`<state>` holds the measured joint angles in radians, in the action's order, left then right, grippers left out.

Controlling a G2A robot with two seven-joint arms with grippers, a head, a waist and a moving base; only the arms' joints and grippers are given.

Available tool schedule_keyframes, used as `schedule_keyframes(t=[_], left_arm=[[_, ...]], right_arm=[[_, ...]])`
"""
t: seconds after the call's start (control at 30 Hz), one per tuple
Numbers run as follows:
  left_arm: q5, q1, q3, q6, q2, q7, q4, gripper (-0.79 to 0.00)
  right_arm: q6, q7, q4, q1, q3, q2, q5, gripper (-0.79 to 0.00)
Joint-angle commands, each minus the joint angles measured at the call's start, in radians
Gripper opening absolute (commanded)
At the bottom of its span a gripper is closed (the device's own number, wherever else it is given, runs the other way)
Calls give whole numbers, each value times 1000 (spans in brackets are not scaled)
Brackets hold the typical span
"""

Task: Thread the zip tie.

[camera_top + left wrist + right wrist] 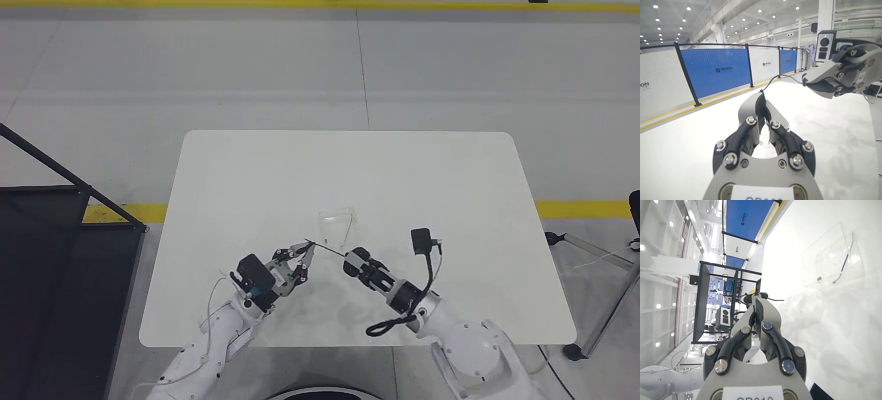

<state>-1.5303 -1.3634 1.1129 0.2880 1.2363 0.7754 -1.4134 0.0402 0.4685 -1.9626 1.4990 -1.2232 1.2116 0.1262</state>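
Note:
A thin black zip tie [327, 250] spans the short gap between my two grippers, above the front middle of the white table [450, 200]. My left gripper [301, 254] is shut on one end. In the left wrist view that gripper [762, 97] pinches the zip tie [780, 75], which arcs up and across to the right gripper [806, 84]. The right gripper [351, 261] is shut on the other end. A short piece of the zip tie [776, 299] sticks out past the right gripper [757, 299] in its own wrist view.
A clear plastic box [338, 222] stands just behind the grippers. In the right wrist view this box [810, 262] holds another zip tie [846, 258]. A black framed panel [50, 270] stands off the table's left side. The table's front edge lies close under both arms.

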Motion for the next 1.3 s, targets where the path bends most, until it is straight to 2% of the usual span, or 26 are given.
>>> schedule_keyframes(t=[0.0, 0.4, 0.6, 0.9, 1.27], left_arm=[[0, 0, 0, -1, 0, 4, 0, -785], [-26, 1, -5, -9, 0, 23, 3, -785], [-26, -1, 0, -22, 0, 25, 5, -785], [-68, 8, -12, -32, 1, 2, 14, -785], [-58, 15, -15, -35, 3, -23, 21, -785]], right_arm=[[18, -9, 0, -4, 10, 1, 15, -785], [77, -32, 6, -27, 48, 5, 65, -785], [94, -21, 3, -35, 71, 3, 144, -785], [-96, -31, 22, 4, 14, 0, 9, -785], [-217, -15, 57, 18, -17, -4, -81, -785]])
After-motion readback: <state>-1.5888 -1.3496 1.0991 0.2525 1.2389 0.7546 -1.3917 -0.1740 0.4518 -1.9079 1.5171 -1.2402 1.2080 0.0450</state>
